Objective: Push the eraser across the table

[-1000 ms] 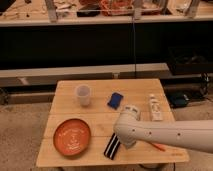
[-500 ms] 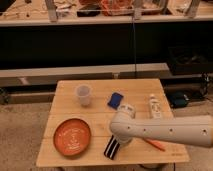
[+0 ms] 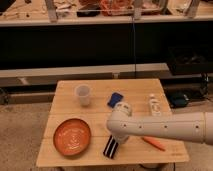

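The eraser point(image 3: 110, 148), a flat black block with two pale stripes, lies near the front edge of the light wooden table point(image 3: 100, 88), just right of the orange plate. My white arm reaches in from the right and bends down over the eraser. The gripper point(image 3: 117, 138) is at the arm's lower end, right at the eraser's far end and mostly hidden by the arm.
An orange plate point(image 3: 73, 136) sits at the front left. A clear cup point(image 3: 83, 94) stands at the back left. A blue pad point(image 3: 115, 99), a white bottle point(image 3: 154, 105) and a carrot point(image 3: 153, 143) lie to the right. Dark shelving stands behind the table.
The arm has shifted slightly to the left over the eraser. The eraser has hardly moved.
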`<state>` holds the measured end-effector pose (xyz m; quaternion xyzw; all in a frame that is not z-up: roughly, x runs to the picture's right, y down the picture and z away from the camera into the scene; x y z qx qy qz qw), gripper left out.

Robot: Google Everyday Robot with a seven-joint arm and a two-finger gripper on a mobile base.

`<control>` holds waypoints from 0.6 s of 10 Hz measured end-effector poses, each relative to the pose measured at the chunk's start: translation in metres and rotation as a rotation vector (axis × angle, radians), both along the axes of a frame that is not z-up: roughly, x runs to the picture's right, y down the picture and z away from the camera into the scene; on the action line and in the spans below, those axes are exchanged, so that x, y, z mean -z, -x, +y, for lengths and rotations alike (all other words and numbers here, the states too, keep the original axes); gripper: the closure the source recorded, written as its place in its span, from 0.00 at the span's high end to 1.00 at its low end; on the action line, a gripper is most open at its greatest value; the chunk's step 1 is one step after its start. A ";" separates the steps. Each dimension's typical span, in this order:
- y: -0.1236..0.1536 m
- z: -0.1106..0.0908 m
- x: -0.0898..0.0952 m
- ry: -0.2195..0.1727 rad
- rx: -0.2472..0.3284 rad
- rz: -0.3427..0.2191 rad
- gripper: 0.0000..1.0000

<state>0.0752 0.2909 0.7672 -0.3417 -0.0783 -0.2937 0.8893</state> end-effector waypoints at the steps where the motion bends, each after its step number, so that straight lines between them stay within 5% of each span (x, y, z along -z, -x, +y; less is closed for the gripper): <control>1: 0.001 -0.001 -0.001 0.000 0.001 -0.002 0.05; 6: 0.004 -0.003 -0.003 0.001 0.006 -0.005 0.05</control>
